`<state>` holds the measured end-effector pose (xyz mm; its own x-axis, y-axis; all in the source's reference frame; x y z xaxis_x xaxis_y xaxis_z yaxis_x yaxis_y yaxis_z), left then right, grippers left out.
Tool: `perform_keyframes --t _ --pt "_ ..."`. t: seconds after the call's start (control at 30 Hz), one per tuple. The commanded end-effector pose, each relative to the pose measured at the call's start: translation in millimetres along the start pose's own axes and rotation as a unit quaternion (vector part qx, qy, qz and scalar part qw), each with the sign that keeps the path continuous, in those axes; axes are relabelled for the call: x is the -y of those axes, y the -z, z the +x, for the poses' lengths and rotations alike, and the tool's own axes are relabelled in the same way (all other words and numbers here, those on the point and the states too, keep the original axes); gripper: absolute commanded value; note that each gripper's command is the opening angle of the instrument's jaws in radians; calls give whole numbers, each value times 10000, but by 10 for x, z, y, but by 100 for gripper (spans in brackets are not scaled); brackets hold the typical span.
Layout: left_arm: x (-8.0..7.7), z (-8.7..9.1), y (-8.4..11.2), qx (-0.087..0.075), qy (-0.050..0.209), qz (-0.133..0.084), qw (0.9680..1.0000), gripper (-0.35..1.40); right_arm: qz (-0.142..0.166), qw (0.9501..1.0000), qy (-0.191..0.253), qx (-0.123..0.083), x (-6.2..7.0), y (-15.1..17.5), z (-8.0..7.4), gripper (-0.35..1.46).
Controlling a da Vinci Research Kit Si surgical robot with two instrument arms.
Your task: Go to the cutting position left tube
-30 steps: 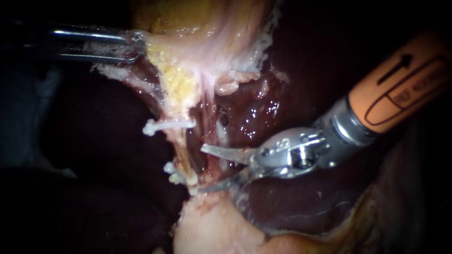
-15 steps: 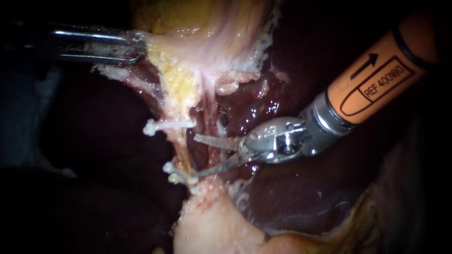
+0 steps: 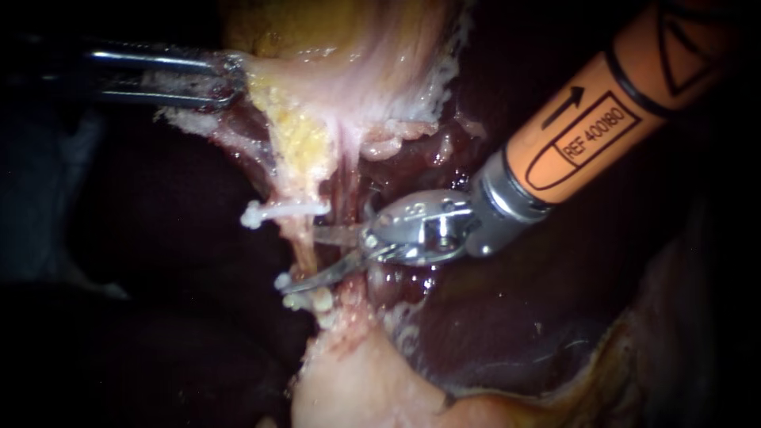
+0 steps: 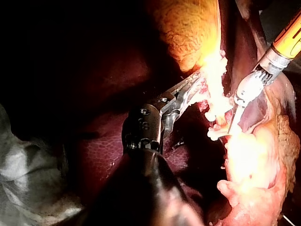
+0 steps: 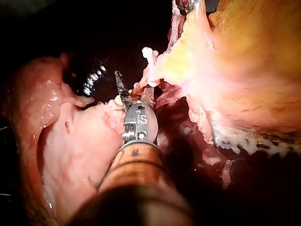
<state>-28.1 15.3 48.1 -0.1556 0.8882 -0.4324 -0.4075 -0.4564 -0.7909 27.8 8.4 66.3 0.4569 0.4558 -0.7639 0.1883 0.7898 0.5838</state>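
Note:
The left tube (image 3: 304,238) is a thin pale strand running down from yellow fat (image 3: 300,139). It carries a white clip (image 3: 281,212) above and more clips (image 3: 305,299) below. My right instrument (image 3: 297,260), on an orange shaft, has its two blades open astride the tube between those clips. One blade (image 5: 121,87) shows in the right wrist view beside a clip (image 5: 149,54). My left instrument (image 3: 226,79) is at the upper left, its jaws shut on the edge of the pale tissue (image 3: 357,55) and holding it taut, as the left wrist view (image 4: 193,87) also shows.
Dark liver (image 3: 515,333) lies under and to the right of the blades. A pale pink lump of tissue (image 3: 357,388) sits just below the lower clips. The right instrument's orange shaft (image 3: 587,127) crosses the upper right.
My right instrument has moved left and slightly up, bringing its open blades from beside the tube to astride it. The left instrument has held still.

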Motion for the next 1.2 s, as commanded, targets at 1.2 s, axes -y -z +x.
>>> perform_keyframes --t 1.2 --pt "1 0 -2 -1 -1 -1 10000 -35 75 9951 -505 -852 36 -25 81 141"
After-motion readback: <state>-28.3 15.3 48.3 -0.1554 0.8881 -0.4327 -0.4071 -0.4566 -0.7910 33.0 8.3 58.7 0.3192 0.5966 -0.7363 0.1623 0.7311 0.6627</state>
